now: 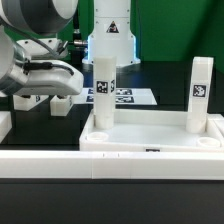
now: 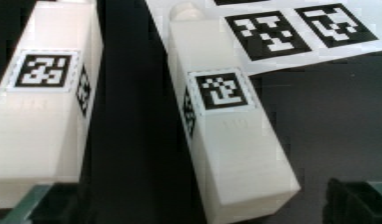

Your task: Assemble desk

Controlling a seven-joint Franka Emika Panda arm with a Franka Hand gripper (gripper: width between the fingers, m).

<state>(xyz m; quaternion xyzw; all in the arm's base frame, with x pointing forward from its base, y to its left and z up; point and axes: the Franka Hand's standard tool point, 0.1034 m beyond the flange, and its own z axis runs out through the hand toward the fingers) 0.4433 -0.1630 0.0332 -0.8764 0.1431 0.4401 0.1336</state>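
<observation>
Plainly the two-finger gripper (image 2: 202,203) stands wide open and grips nothing. A short white plastic block leg (image 2: 227,120) with a square black-and-white tag lies between its dark fingers (image 2: 42,205). A second tagged white leg (image 2: 46,90) lies just beside the jaws. Farther out is the flat white marker board (image 2: 286,30). Well apart from the jaws sits the wide white rimmed desk top (image 1: 150,136), with two upright legs (image 1: 105,90) standing in it.

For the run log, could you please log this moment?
claw open | above loose leg | two legs upright on desk top
</observation>
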